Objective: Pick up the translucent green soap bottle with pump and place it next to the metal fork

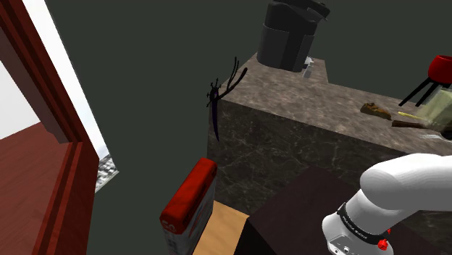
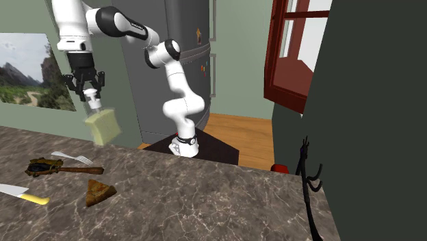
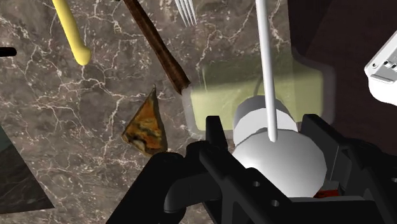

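My gripper (image 2: 87, 92) is shut on the white pump top (image 3: 280, 149) of a translucent yellow-green soap bottle (image 2: 102, 127). The bottle hangs upright in the air over the far edge of the marble counter (image 2: 205, 198). A metal fork (image 2: 72, 159) lies on the counter just below and in front of it. In the wrist view my black fingers (image 3: 213, 130) clasp the pump, the bottle body (image 3: 222, 98) shows beyond them, and the fork's tines (image 3: 186, 9) lie further out. In the shoulder view the bottle (image 1: 438, 109) is at the right edge.
Near the fork lie a brown-handled tool (image 2: 61, 168), a brown wedge of food (image 2: 99, 192) and a yellow-handled knife (image 2: 24, 196). A dark coffee machine (image 1: 290, 32) stands at the counter's far corner. A black twiggy thing (image 2: 311, 178) hangs at its side.
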Controlling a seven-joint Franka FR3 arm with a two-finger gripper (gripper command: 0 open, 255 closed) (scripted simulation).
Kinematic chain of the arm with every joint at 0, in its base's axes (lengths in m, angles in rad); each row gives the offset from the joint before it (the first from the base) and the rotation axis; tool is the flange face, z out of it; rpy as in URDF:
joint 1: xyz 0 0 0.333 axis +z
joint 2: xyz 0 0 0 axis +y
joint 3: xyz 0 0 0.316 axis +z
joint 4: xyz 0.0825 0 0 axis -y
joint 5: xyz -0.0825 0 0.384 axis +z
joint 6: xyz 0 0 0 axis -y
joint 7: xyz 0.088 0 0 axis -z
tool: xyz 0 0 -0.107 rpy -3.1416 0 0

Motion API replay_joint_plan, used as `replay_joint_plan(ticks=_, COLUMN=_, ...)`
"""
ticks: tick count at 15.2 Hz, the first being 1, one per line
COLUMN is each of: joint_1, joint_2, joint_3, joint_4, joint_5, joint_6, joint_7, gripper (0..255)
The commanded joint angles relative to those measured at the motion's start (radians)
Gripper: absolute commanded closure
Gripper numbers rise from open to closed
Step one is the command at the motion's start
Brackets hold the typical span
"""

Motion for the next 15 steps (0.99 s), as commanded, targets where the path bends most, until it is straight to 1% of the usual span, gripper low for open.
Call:
replay_joint_plan(ticks=1, joint_1=0.008, joint_2=0.011, joint_3=-0.045, joint_4=0.045, joint_5=-0.010, joint_6=-0.014, joint_7=-0.051, gripper=255)
replay_joint_plan(ticks=5, joint_1=0.041, joint_2=0.036, joint_3=-0.157, joint_4=0.133, joint_5=-0.028, joint_6=-0.028, joint_7=-0.154, gripper=255)
replay_joint_plan(ticks=7, joint_1=0.070, joint_2=0.051, joint_3=-0.223, joint_4=0.185, joint_5=-0.034, joint_6=-0.036, joint_7=-0.207, gripper=255)
replay_joint_plan(ticks=9, joint_1=0.109, joint_2=0.067, joint_3=-0.297, joint_4=0.244, joint_5=-0.040, joint_6=-0.045, joint_7=-0.259, gripper=255)
replay_joint_plan(ticks=12, joint_1=0.193, joint_2=0.086, joint_3=-0.426, joint_4=0.346, joint_5=-0.050, joint_6=-0.064, joint_7=-0.336, gripper=255)
replay_joint_plan(ticks=15, joint_1=0.313, joint_2=0.086, joint_3=-0.571, joint_4=0.470, joint_5=-0.071, joint_6=-0.094, joint_7=-0.406, gripper=255)
